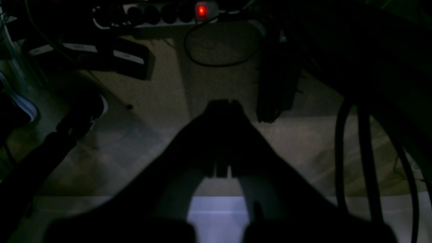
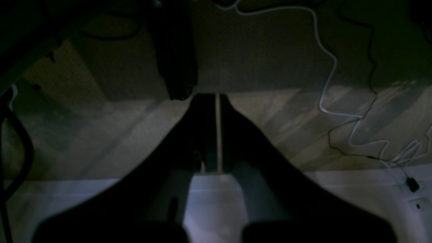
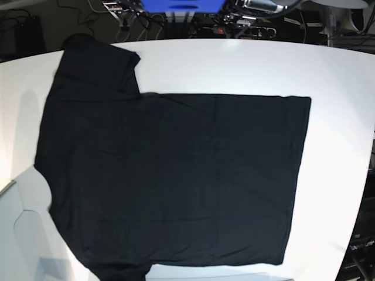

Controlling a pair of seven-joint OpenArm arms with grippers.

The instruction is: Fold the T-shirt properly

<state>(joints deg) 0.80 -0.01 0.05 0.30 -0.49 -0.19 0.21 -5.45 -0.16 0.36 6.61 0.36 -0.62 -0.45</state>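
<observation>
The black T-shirt [image 3: 176,175] lies spread flat on the white table [image 3: 340,117] in the base view. Its hem is toward the right and one short sleeve [image 3: 96,64] reaches the back left. Both grippers show at the far edge of the base view. In the left wrist view my left gripper [image 1: 224,103] is shut with nothing in it and hangs over the floor past the table's edge. In the right wrist view my right gripper [image 2: 217,98] is shut too, empty, and also over the floor. No cloth shows in either wrist view.
A power strip with a lit red switch [image 1: 201,10] and black cables lie on the floor. A white cable [image 2: 332,67] snakes across the floor. A dark post [image 1: 276,84] stands under the table. Gear and wires [image 3: 234,14] crowd the far side.
</observation>
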